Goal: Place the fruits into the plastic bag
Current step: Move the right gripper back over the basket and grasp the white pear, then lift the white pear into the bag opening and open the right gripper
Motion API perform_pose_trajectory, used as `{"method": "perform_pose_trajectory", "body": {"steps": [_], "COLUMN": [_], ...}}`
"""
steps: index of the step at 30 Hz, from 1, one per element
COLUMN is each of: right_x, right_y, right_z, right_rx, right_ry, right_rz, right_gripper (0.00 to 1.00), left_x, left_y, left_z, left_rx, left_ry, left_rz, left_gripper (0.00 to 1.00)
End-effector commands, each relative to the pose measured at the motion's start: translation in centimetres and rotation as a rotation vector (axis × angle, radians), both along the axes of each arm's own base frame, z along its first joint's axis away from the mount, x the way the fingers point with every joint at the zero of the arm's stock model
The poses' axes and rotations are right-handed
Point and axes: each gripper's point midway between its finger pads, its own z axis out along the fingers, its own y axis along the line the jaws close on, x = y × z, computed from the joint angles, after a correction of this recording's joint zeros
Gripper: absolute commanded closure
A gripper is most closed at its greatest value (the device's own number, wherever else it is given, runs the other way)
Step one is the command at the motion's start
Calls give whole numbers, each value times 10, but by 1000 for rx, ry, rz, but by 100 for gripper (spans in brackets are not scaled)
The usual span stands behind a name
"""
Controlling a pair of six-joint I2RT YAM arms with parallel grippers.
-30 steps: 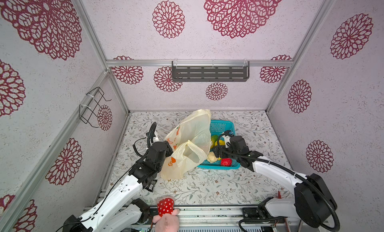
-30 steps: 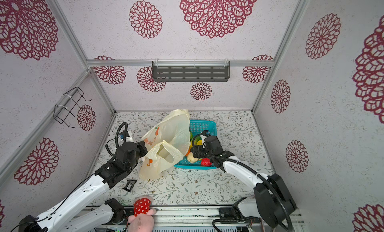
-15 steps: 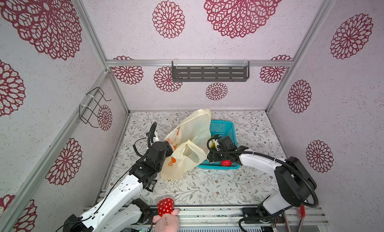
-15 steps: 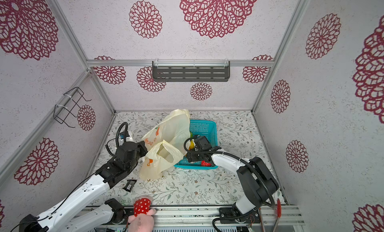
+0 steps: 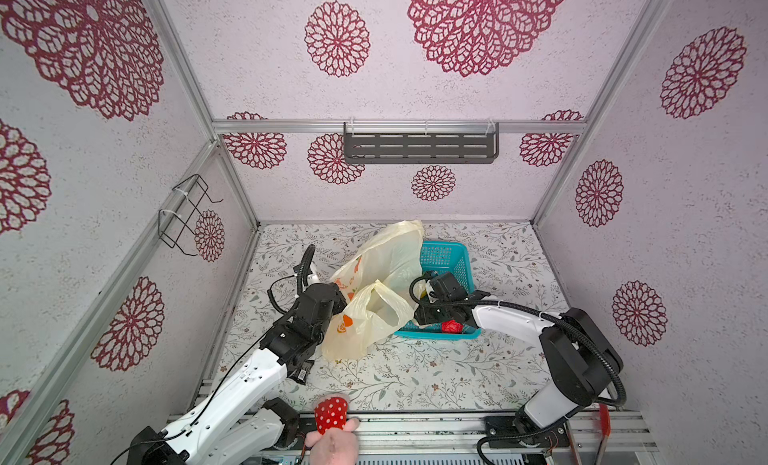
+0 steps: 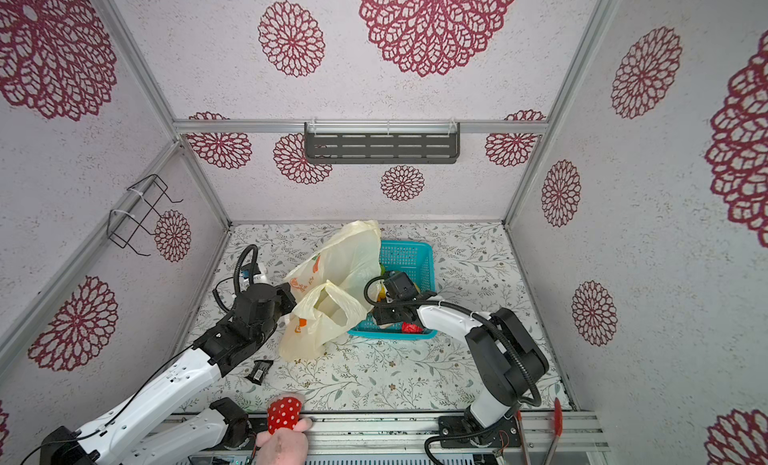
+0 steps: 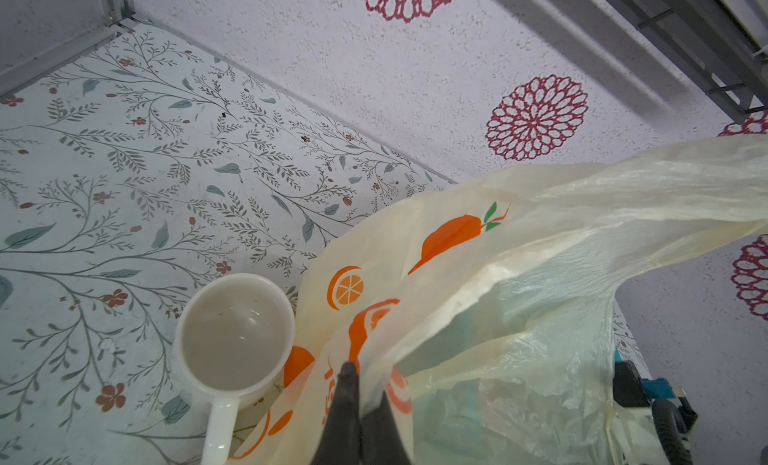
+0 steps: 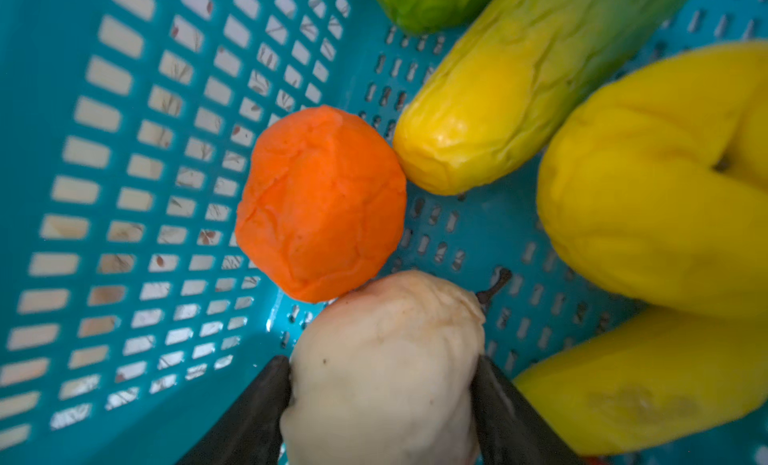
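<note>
Now right pincer (image 8: 380, 365) is closing around pale pear (image 8: 386, 321) in basket (image 8: 124, 184); left pincer (image 7: 360, 386) still pinches plastic bag (image 7: 519, 271).

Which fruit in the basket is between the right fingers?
The pale cream pear, touching the orange; both fingers sit against its sides, while the yellow fruits lie free.

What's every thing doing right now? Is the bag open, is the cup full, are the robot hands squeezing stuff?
plastic bag, held up, mouth open
left gripper, shut on the plastic bag's edge
right gripper, closing on the pale pear
pale pear, between the right gripper's fingers, inside the basket
basket, upright, fruit inside
orange, lying in the basket, touching the pale pear
white cup, upright, empty
</note>
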Motion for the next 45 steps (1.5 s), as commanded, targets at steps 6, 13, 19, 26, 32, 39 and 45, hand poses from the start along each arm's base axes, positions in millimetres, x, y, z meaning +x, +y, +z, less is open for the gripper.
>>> {"method": "perform_pose_trajectory", "body": {"steps": [6,13,19,26,32,39,45], "right_x": [6,25,34,17,10,9,4], "right_y": [-7,-23,-33,8,63,126,147], "right_z": [17,76,151,215,221,177,129], "right_rx": [4,52,151,317,440,391,291], "right_ry": [-67,-240,-426,-551,-520,-370,-237], "right_rz": [-60,-149,-174,30,192,328,344], "right_gripper": [59,63,64,63,63,61,57], "left_x": [3,1,2,3,3,0,-2], "left_y": [3,4,4,1,1,2,3], "left_z": [3,4,5,4,4,5,3], "left_rx": [-14,-9,-9,-17,-23,-38,-55], "left_ry": [-10,-14,-16,-23,-24,-28,-24], "left_rz": [20,19,17,9,7,10,18], "left_gripper": [100,100,100,100,100,100,100]}}
